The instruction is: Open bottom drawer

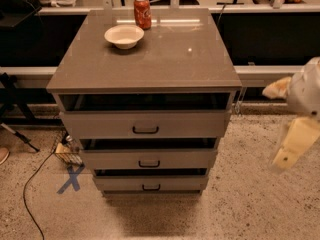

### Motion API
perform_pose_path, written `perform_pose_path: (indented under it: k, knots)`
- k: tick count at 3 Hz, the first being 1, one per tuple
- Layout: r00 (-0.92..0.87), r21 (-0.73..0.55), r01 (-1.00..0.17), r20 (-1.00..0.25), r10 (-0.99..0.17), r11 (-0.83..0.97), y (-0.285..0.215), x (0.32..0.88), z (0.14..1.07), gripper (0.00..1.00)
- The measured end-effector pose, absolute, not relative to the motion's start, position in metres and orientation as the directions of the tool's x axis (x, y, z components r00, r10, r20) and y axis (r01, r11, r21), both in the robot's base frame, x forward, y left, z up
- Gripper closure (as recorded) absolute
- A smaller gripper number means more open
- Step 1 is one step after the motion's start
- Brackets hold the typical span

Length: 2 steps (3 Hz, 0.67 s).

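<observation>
The bottom drawer point(120, 183), lowest in the cabinet point(175, 64), faces the camera, long axis running left to right; shallow grey front, small black handle point(151, 187). The pincer point(294, 143) hangs beside the cabinet's right edge; it is fully open.

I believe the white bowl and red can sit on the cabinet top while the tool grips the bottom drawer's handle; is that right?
Not quite: the camera view shows the tool off to the right of the cabinet, touching no drawer; the bottom drawer's handle is free. The white bowl and red can do sit on its top.
</observation>
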State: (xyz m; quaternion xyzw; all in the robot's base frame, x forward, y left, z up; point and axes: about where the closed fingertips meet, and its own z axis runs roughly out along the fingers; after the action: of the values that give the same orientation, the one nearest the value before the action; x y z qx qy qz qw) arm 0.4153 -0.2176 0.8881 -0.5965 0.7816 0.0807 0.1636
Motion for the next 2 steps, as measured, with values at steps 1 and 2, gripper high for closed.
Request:
perform_pose_path:
  k: [1, 2]
  knots:
    - [-0.262, 0.051, -0.959, -0.526, -0.809, 0.278, -0.201, 0.388, 0.798, 0.0]
    - [-0.335, 0.131, -0.933, -0.658, -0.675, 0.335, -0.183, 0.374, 0.732, 0.0]
